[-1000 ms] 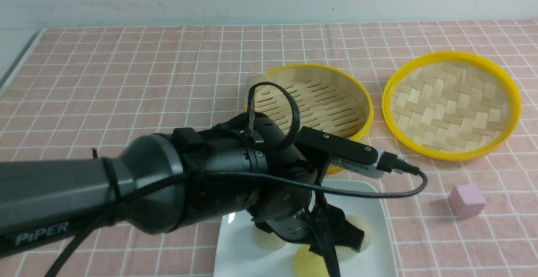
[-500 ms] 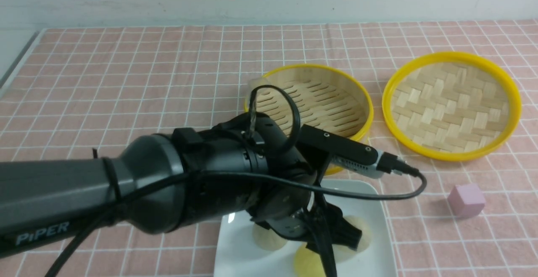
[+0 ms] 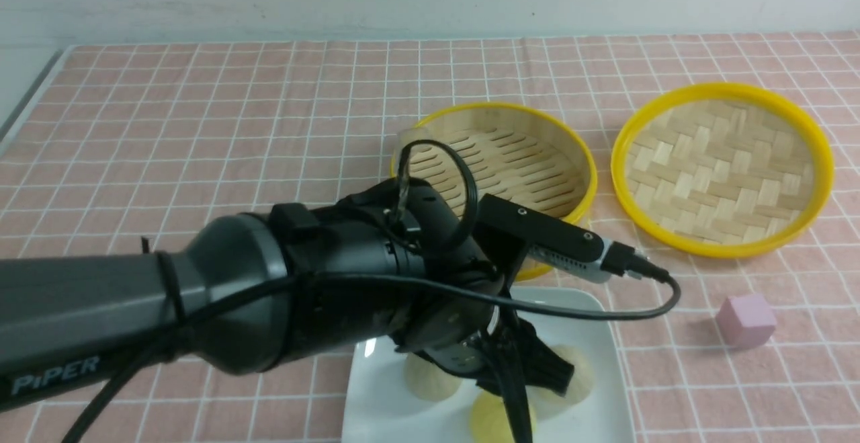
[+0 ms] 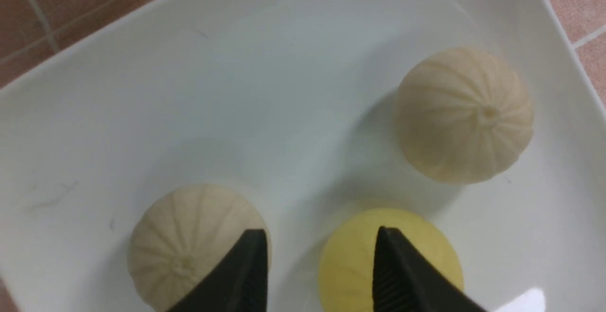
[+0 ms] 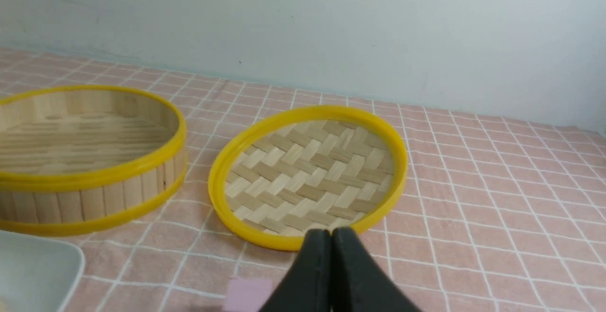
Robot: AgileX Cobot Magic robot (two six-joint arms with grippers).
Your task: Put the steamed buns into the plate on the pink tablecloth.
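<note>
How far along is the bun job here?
Done: nothing seen; a beige bun, a second beige bun and the yellow bun lie in the plate; the steamer basket is empty. In hand: nothing; left gripper hangs open above them, right gripper shut. Left: all three buns, still to be picked up.

The left arm [image 3: 101, 308] is a thick, glossy dark-grey tube flaring into a bell-shaped collar, with white PiPER lettering [image 3: 57, 382]. Black cables [image 3: 403, 285] run along it and loop by a black-and-silver camera module [image 3: 551, 238]. The fingers [image 4: 402, 269] of the left gripper [image 4: 321, 231] are matte black, ribbed inside.
</note>
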